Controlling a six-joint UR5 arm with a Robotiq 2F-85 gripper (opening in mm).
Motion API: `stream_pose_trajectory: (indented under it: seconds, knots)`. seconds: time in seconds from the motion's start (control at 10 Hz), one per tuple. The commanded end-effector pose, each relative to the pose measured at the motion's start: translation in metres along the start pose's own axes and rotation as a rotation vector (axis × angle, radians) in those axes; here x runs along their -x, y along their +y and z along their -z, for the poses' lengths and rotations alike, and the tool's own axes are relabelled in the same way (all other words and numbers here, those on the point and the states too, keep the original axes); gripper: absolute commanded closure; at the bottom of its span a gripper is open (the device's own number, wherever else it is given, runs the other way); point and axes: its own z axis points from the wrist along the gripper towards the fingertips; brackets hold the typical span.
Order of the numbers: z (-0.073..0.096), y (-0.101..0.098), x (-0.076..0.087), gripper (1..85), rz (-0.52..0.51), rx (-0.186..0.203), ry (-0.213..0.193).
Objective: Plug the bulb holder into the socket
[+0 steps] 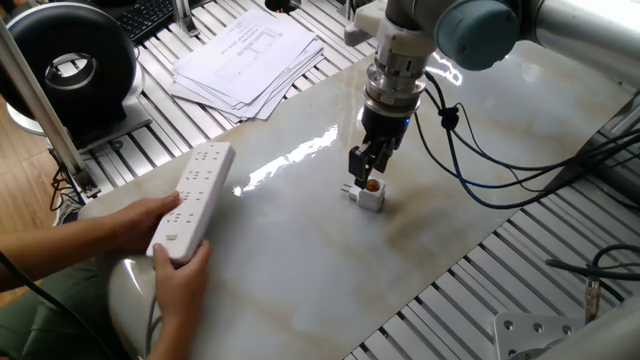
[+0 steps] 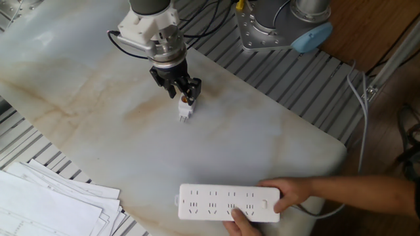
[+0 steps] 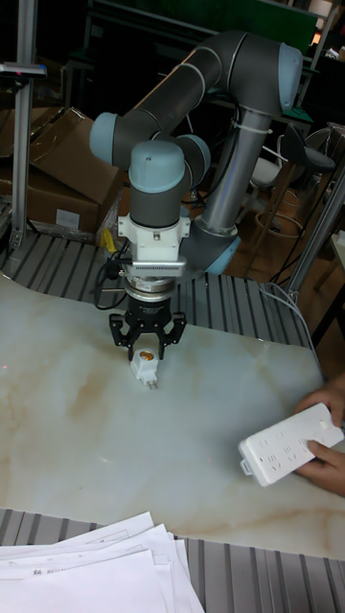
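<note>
One claw [image 3: 146,347] seemingly grips the bulb holder [image 3: 147,370].
</note>
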Motion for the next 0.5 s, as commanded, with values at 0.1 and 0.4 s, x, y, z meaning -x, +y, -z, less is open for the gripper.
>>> stream_pose_trajectory:
  seconds: [0.1, 0.4]
  knots:
    - [0.001, -0.005, -0.005, 30.7, 0.036, -0.016, 0.02]
    - [0.002, 0.004, -0.018, 30.7, 0.004, 0.016, 0.041]
